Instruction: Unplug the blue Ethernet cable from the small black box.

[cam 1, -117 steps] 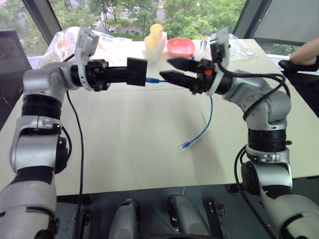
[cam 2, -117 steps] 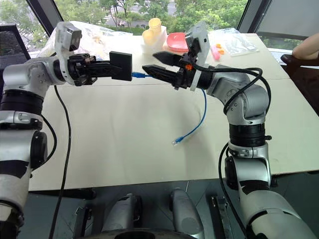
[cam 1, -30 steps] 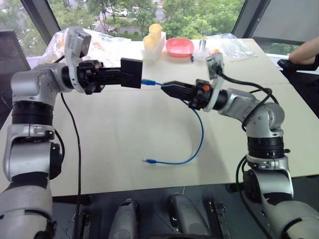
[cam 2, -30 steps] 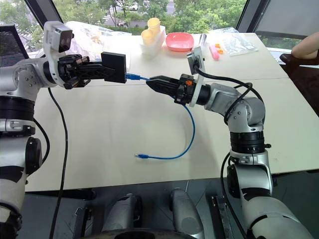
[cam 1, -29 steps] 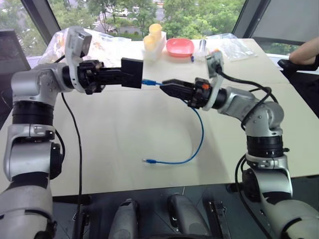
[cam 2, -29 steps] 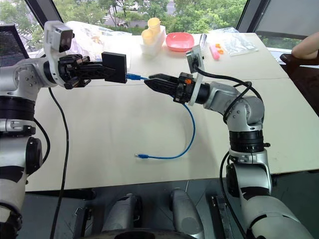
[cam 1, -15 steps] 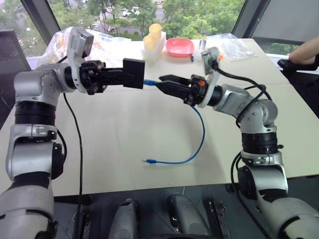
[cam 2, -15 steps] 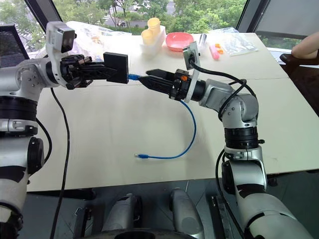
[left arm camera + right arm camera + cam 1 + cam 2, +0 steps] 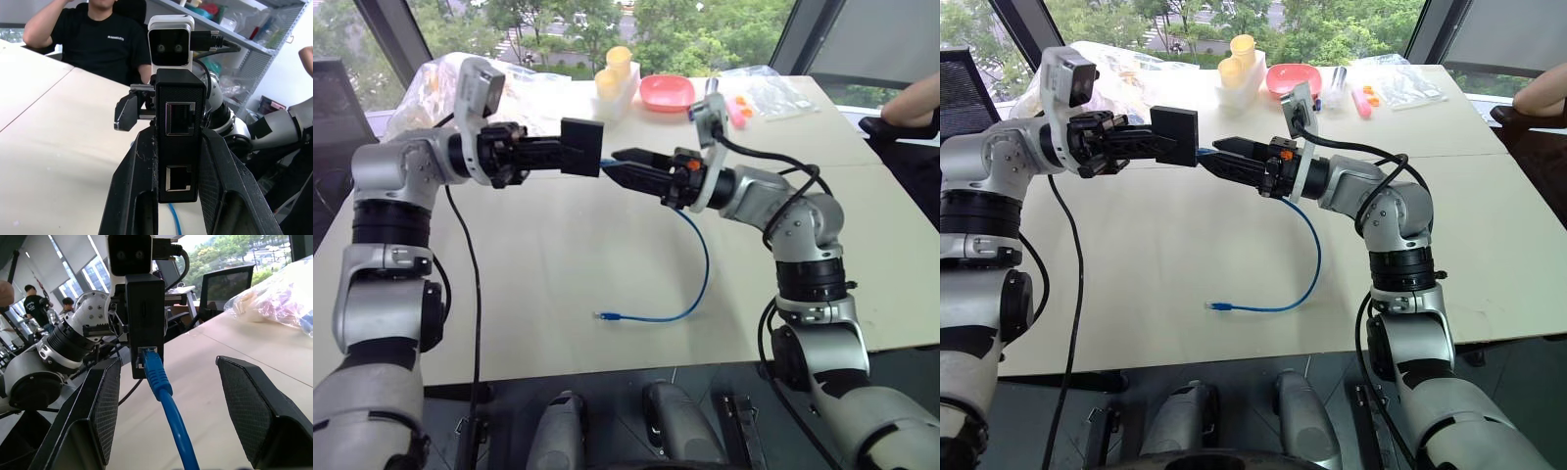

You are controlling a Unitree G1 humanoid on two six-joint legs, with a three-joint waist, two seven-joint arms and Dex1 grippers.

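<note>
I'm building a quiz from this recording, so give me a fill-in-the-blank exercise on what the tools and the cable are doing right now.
1. The left tool is shut on the small black ____.
2. The right tool is ____, its fingers apart on either side of the blue Ethernet cable.
3. One plug of the cable sits in the small black box, so the cable is still ____.
4. The cable's free plug lies on the ____.

Missing words: box; open; plugged in; table

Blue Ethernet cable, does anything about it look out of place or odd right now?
Nothing stands out. The blue Ethernet cable is still plugged into the small black box held by the left gripper; its free end lies loose on the table.
</note>
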